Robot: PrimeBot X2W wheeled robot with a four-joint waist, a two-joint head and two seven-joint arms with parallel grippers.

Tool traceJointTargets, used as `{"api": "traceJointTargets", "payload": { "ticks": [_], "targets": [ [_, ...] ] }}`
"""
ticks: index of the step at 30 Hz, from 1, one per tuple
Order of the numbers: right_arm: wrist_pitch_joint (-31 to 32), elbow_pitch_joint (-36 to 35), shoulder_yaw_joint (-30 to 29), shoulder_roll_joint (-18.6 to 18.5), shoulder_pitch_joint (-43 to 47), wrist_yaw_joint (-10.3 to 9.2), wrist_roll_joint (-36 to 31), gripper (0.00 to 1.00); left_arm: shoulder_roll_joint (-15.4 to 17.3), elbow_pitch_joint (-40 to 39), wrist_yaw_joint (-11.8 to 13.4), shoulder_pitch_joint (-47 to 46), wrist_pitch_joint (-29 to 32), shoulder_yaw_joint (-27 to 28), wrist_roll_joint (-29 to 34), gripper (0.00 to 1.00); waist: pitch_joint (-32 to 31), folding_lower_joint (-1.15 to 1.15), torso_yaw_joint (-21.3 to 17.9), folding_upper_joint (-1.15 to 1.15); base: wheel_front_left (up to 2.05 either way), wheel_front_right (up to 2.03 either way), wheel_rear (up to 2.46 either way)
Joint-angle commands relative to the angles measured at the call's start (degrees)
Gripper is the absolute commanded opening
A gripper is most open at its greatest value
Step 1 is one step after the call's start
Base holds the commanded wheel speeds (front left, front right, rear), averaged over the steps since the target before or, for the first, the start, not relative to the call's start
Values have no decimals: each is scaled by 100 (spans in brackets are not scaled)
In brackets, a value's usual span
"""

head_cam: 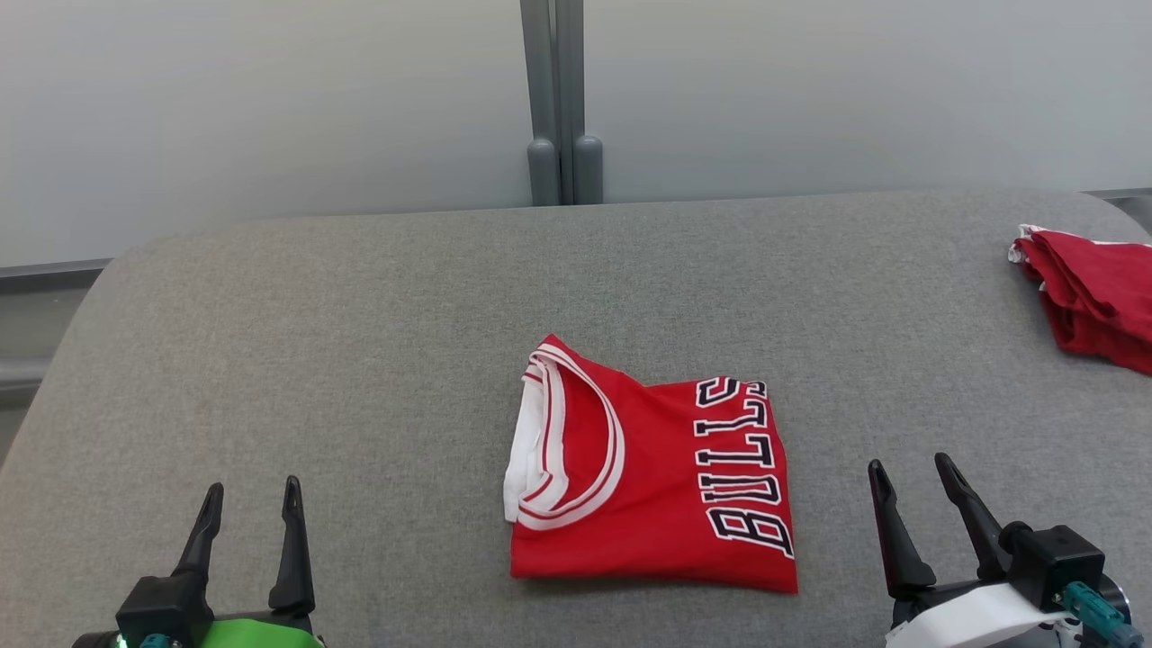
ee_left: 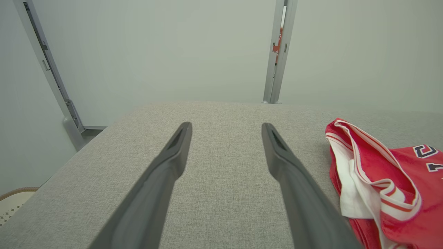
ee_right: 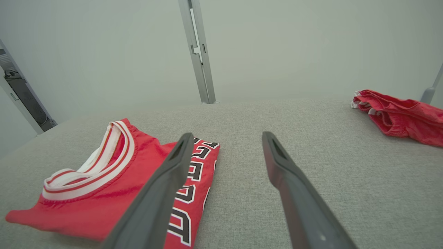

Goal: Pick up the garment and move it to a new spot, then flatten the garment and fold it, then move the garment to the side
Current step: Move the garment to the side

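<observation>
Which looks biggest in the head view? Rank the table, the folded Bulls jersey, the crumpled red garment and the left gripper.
1. Grey table
2. Folded Bulls jersey
3. Crumpled red garment and left gripper look alike: the garment is cut off at the picture's edge, the gripper sits nearer the camera, so unranked.

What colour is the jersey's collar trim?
Collar: white with red stripes; clearest in the right wrist view.

Crumpled red clothing heap (head_cam: pixel 1093 301) sits at the grey fabric table's (head_cam: pixel 360 342) far right edge, with a grey post (head_cam: pixel 556 99) behind the table.
</observation>
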Motion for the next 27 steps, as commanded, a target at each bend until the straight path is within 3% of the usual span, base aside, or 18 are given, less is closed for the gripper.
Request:
{"api": "traceJointTargets", "payload": {
  "ticks": [1,15,27],
  "targets": [
    [-13,11,2,-13,-18,-6,-27,100,9,-17,-15,52,-15,28,6,100,2,0,3,0,0,0,0],
    [-13,123,125,-24,-178,-6,-62,100,-5,-3,-17,23,-15,8,26,100,38,0,32,0,0,0,0],
    [230,898,407,-166,-1262,-6,-173,100,-19,34,-19,-130,-15,-138,48,100,222,0,243,0,0,0,0]
  ]
}}
